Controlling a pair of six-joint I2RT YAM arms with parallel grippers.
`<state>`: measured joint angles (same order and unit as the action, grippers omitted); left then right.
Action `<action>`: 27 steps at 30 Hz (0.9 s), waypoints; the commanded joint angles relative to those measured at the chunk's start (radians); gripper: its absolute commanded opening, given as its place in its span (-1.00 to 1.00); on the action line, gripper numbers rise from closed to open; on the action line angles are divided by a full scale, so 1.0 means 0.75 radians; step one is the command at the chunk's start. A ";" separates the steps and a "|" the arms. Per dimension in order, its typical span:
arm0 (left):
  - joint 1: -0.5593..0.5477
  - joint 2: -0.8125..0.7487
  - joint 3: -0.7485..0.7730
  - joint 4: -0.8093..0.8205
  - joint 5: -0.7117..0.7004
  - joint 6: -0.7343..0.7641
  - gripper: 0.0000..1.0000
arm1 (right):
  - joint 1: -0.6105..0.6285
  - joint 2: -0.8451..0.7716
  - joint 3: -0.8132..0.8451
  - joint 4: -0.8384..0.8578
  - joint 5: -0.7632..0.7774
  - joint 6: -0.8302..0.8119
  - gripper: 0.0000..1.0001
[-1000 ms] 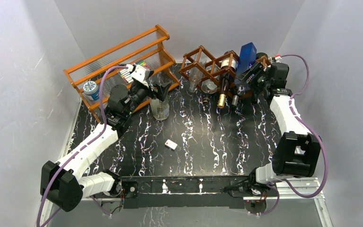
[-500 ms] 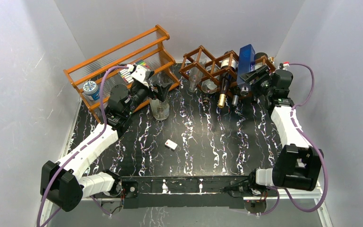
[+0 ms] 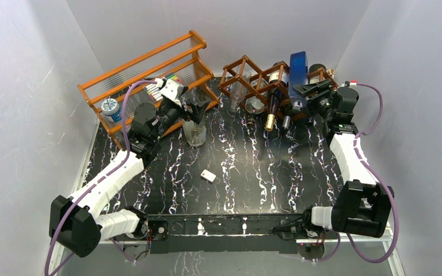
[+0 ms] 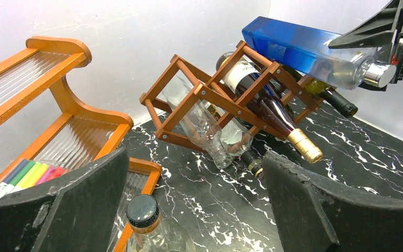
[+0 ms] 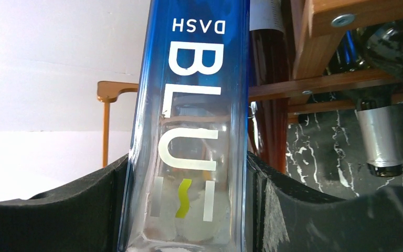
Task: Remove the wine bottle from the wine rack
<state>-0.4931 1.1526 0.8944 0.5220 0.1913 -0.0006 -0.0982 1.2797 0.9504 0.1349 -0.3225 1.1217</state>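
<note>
The wine rack (image 3: 247, 77) (image 4: 160, 77), a dark reddish-brown lattice, stands at the back of the table. My right gripper (image 3: 307, 90) (image 5: 189, 210) is shut on the neck end of a tall square-sided blue bottle (image 3: 298, 70) (image 4: 299, 50) (image 5: 189, 131). This bottle slants up over the rack's right top corner, its silver cap (image 4: 378, 73) toward my wrist. A dark wine bottle (image 3: 273, 100) (image 4: 273, 107) with gold foil lies in a cell, neck toward me. My left gripper (image 3: 195, 109) (image 4: 194, 160) hangs open left of the rack, holding nothing.
An orange tiered shelf (image 3: 149, 63) stands at back left with markers (image 4: 31, 176) and a tin (image 3: 110, 107). A clear bottle with a black cap (image 3: 195, 133) (image 4: 142, 212) stands under my left gripper. Clear bottles (image 4: 210, 131) and a green one (image 4: 330, 94) fill other cells. A small white piece (image 3: 208, 176) lies mid-table.
My right wrist has risen and turned and the blue bottle has swung more upright over the rack. The left arm has not moved.
</note>
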 commanded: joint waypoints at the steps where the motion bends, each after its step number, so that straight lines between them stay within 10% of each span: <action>1: 0.002 -0.016 0.031 0.037 0.026 0.002 0.96 | -0.008 -0.183 0.043 0.455 -0.026 0.097 -0.72; 15: 0.047 0.005 0.035 0.060 0.072 -0.062 0.96 | -0.048 -0.253 0.108 0.486 -0.153 0.271 -0.96; 27: 0.068 -0.035 0.043 0.094 0.176 -0.078 0.96 | -0.046 -0.283 0.313 0.068 -0.488 0.108 -1.00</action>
<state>-0.4469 1.1618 0.8948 0.5308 0.2802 -0.0494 -0.1329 1.1465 1.0451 0.0612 -0.5411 1.2629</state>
